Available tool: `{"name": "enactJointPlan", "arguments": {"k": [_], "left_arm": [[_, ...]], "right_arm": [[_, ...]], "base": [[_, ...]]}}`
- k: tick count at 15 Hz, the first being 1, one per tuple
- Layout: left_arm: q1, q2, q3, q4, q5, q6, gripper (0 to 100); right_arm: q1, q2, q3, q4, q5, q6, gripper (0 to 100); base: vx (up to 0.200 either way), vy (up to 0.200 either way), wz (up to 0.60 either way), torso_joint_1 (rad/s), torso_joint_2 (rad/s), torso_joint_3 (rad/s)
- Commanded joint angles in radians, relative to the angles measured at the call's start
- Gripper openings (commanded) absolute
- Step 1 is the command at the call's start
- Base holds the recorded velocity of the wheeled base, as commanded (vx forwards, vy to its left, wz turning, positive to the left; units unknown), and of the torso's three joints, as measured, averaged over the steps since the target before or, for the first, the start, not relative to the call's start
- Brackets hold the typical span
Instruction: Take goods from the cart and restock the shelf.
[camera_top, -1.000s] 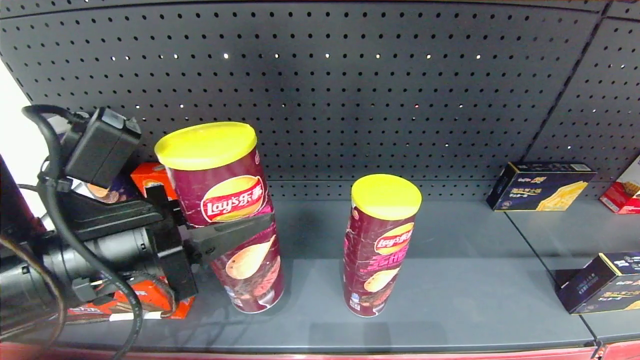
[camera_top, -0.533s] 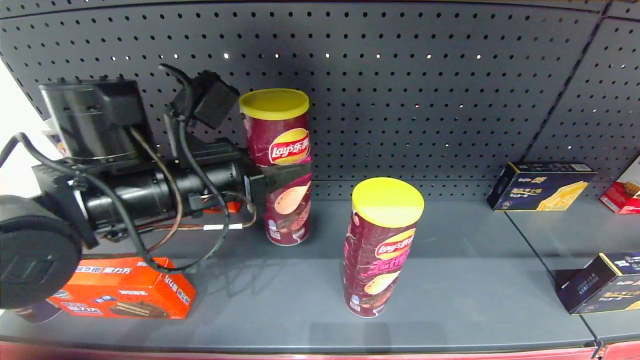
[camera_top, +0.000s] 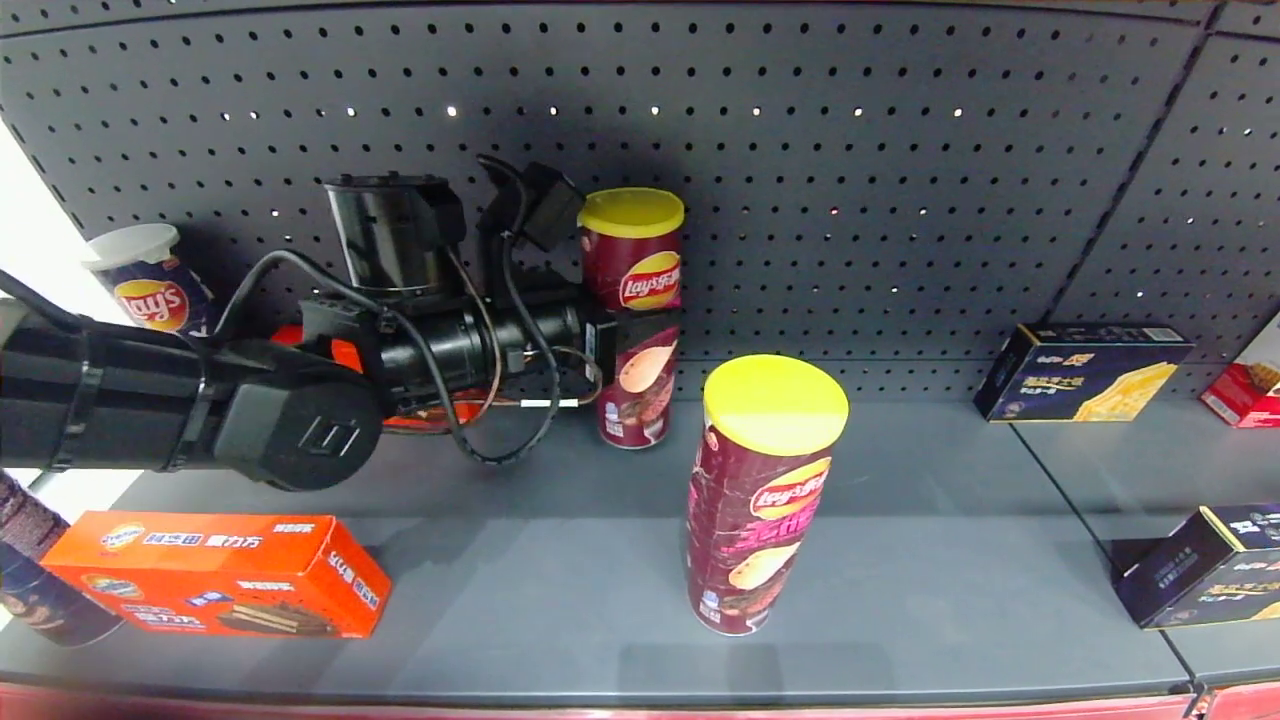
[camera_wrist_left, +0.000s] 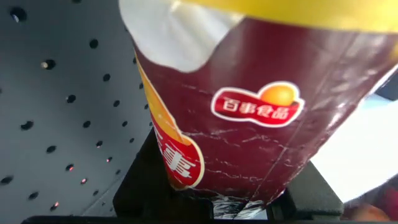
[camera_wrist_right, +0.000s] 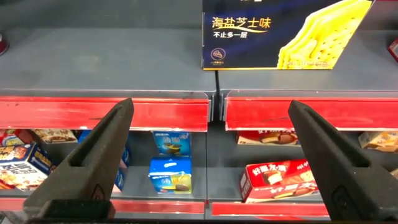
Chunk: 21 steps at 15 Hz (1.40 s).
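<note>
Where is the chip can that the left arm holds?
The can is left of centre in the head view, by the pegboard at the shelf's back, behind the other can.

We saw the left arm (camera_top: 110, 400) as a matte black tube with a strap band and a rounded joint cap (camera_top: 300, 440) bearing a square emblem. Black cables (camera_top: 485, 459) looped at six o'clock of its wrist, a glossy housing (camera_top: 385, 235) at twelve. The right gripper (camera_wrist_right: 209, 106) had dark grey wedge fingers (camera_wrist_right: 93, 168).

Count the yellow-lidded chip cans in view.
2. The held can is at the back by the pegboard, clamped in the left gripper; the free can stands mid-shelf, nearer the front. Others may be hidden.
</note>
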<state>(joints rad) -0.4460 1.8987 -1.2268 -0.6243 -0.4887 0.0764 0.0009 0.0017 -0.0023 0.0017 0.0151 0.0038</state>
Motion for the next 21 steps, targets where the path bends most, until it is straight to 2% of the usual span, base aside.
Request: {"name": "enactJointPlan", "arguments": {"k": [1,2,6,9,14,18,21], "left_arm": [[0.001,0.068,-0.063,0.000,-0.047,-0.006,0],[0.004,0.071,-0.068,0.000,-0.074,-0.006,0],[0.023,0.102,-0.099,-0.002,-0.090,-0.006,0],[0.023,0.122,-0.112,-0.008,-0.136,-0.006,0],[0.012,0.155,-0.165,-0.009,-0.152,0.000,0],[-0.003,0.172,-0.172,-0.012,-0.152,0.002,0],[-0.014,0.187,-0.171,-0.029,-0.152,0.016,0]], "right_arm": [[0.001,0.000,0.001,0.000,0.000,0.001,100],[0.001,0.000,-0.001,0.000,0.000,-0.001,100],[-0.001,0.000,-0.001,0.000,0.000,0.001,100],[-0.001,0.000,0.001,0.000,0.000,0.001,100],[-0.001,0.000,-0.001,0.000,0.000,-0.001,100],[0.001,0.000,-0.001,0.000,0.000,-0.001,100],[0.001,0.000,-0.001,0.000,0.000,-0.001,100]], "base": [[0.000,0.000,0.00,0.000,0.00,0.000],[0.000,0.000,0.00,0.000,0.00,0.000],[0.000,0.000,0.00,0.000,0.00,0.000],[0.000,0.000,0.00,0.000,0.00,0.000],[0.000,0.000,0.00,0.000,0.00,0.000],[0.000,0.000,0.00,0.000,0.00,0.000],[0.000,0.000,0.00,0.000,0.00,0.000]]}}
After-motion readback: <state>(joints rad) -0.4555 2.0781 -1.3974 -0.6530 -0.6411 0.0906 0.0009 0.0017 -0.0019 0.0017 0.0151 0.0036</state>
